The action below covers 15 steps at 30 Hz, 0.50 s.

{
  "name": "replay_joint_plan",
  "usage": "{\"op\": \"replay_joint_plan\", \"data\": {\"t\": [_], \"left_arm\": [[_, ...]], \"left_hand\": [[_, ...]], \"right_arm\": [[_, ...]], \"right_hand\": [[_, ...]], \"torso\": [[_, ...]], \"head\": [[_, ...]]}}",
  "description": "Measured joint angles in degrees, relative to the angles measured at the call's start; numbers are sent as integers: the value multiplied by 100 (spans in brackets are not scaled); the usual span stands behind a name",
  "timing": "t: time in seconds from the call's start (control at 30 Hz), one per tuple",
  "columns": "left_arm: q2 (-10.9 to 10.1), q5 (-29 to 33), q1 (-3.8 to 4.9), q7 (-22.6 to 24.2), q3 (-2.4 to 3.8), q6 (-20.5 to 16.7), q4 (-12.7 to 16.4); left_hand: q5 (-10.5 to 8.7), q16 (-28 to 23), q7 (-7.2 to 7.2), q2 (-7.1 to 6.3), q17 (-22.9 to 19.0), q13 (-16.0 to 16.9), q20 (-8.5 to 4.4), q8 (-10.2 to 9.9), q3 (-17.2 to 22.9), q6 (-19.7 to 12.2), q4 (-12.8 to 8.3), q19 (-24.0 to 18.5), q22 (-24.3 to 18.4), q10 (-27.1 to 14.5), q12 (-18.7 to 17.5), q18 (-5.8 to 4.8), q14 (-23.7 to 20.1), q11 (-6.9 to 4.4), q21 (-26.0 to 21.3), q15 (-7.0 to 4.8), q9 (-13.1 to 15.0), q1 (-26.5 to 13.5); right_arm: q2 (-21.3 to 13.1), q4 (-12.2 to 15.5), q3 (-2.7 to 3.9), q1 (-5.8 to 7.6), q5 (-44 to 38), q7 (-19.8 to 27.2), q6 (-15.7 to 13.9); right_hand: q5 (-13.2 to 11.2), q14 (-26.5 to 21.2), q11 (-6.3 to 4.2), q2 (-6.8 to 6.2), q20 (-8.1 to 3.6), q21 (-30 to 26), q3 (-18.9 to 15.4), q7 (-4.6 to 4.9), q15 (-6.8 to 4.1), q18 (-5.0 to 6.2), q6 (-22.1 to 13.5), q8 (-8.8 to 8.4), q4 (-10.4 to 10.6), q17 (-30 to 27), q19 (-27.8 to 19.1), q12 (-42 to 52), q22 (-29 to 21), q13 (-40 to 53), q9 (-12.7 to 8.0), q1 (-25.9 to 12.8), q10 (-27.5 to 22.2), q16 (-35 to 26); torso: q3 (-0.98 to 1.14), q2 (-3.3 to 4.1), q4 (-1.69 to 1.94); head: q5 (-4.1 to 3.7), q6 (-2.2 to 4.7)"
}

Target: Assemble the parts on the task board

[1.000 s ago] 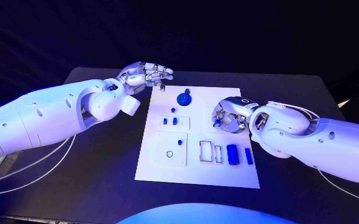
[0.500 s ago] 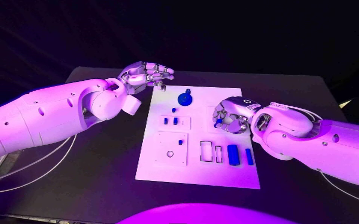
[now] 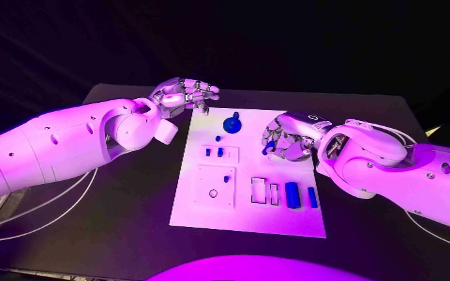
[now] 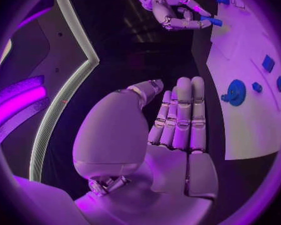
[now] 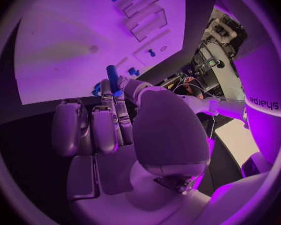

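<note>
From my console the task board [image 3: 246, 222] lay mid-table. My left hand [image 3: 185, 92] idled off its far corner, fingers curled on nothing. My right hand [image 3: 287, 139] pinched a small blue part [image 5: 112, 78] above the board; so shallow a hold, I feared, might tilt or drop it.

"sharpa" on the right arm [image 5: 263, 103]

A white task board [image 3: 248, 216] on the black bench [image 3: 122, 242] carries small blue parts [image 3: 292, 194], among them a round blue piece [image 3: 231, 124], flanked by white arms with silver hands.
</note>
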Motion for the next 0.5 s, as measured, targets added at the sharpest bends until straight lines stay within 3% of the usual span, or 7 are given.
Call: {"op": "replay_joint_plan", "data": {"t": [0.2,0.5], "left_arm": [[38,0,0,0,0,12,-7],[83,0,0,0,0,30,-32]], "left_hand": [[0,0,0,0,0,0,0,0,0,0,0,0,0,0,0,0,0,0,0,0,0,0],[0,0,0,0,1,-1,0,0,0,0,0,0,0,0,-1,0,0,0,0,0,0,0]], "right_arm": [[306,163,2,-15,192,46,-53],[862,228,-11,-256,163,181,-136]], "right_hand": [[0,0,16,0,0,0,0,15,0,0,-15,0,0,-11,0,-32,0,17,2,1,16,0],[0,0,16,0,0,0,7,17,1,0,-18,0,-25,-16,-1,-53,-1,9,3,1,16,0]], "torso": [[-3,-3,-1],[-2,2,4]], "head": [[55,12],[213,15]]}}
